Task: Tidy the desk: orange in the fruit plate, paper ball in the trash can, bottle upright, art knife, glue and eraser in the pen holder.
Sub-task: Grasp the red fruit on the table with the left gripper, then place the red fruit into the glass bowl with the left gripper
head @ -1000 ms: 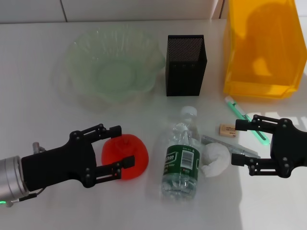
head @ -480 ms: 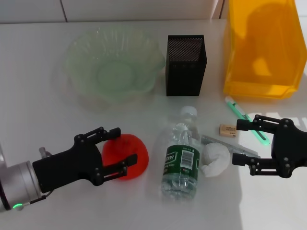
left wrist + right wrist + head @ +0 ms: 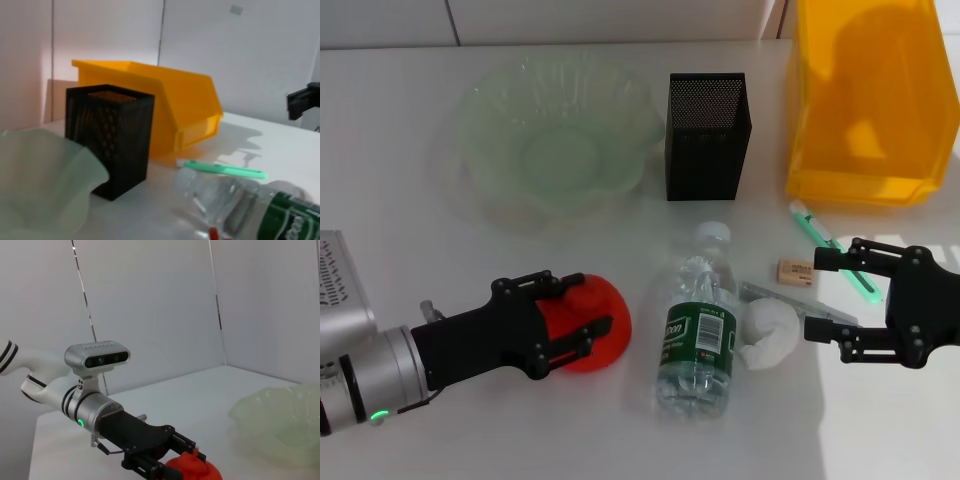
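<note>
Head view: the left gripper (image 3: 572, 310), lower left, has its fingers spread around the orange (image 3: 588, 322), seemingly touching it; the right gripper (image 3: 828, 296), lower right, hangs open beside the paper ball (image 3: 767, 335); the bottle (image 3: 700, 328) lies centre. Right wrist view: black fingers (image 3: 186, 443) straddle the orange (image 3: 192, 468) at the bottom.

one orange (image 3: 592, 318), one bottle (image 3: 699, 330), one paper ball (image 3: 766, 335), one eraser (image 3: 795, 272), one pen holder (image 3: 708, 135), two grippers.
</note>
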`<state>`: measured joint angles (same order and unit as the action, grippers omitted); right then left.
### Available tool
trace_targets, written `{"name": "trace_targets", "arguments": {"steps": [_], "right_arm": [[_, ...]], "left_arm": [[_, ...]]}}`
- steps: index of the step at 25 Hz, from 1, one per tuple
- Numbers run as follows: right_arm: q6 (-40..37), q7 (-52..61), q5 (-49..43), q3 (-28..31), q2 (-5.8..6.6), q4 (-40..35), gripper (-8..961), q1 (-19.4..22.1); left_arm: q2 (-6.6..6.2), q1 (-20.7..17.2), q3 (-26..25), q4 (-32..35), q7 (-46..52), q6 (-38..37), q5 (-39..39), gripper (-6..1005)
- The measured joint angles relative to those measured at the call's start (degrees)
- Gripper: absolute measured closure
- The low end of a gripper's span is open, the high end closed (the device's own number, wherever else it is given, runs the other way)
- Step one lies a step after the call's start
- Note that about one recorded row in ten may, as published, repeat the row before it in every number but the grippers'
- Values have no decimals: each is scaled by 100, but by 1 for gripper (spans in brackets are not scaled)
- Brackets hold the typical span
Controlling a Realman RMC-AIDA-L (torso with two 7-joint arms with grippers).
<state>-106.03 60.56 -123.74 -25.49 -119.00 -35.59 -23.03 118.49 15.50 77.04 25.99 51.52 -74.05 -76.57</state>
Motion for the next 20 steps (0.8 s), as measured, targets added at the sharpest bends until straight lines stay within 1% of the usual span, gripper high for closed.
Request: {"name": "trace_targets", "arguments": {"steps": [2,7,8,11,12,13,14,16,17,18,20], "right_arm": [[47,0,0,0,0,0,137,6],[68,0,-1,3,0,0,137,44],[68,0,-1,3,0,0,137,44],[84,-11,33,7,0,0,137,83],[84,-25,112,10,0,0,137,103],[84,-25,112,10,0,0,138,103],[78,-28,149,14,0,-3,138,111],[54,-32,220,23,0,-8,138,120],[46,-35,270,26,0,-8,138,125],[46,-35,270,26,0,-8,138,125],[44,-41,290,27,0,-9,138,125]], "left_arm": [[34,-3,-19,38,-54,229,45,337],[43,-31,-8,66,-105,176,298,574],[43,-31,-8,66,-105,176,298,593],[24,-48,-15,138,-51,-125,346,651],[17,-73,-69,228,-32,-440,376,671],[17,-73,-69,228,-32,-440,376,690],[15,-85,-109,273,-30,-594,414,709],[12,-104,-203,365,-30,-820,574,748],[10,-108,-280,435,-57,-924,811,767],[10,-108,-280,435,-57,-924,811,787],[6,-54,-462,489,-102,-912,1076,824]]}}
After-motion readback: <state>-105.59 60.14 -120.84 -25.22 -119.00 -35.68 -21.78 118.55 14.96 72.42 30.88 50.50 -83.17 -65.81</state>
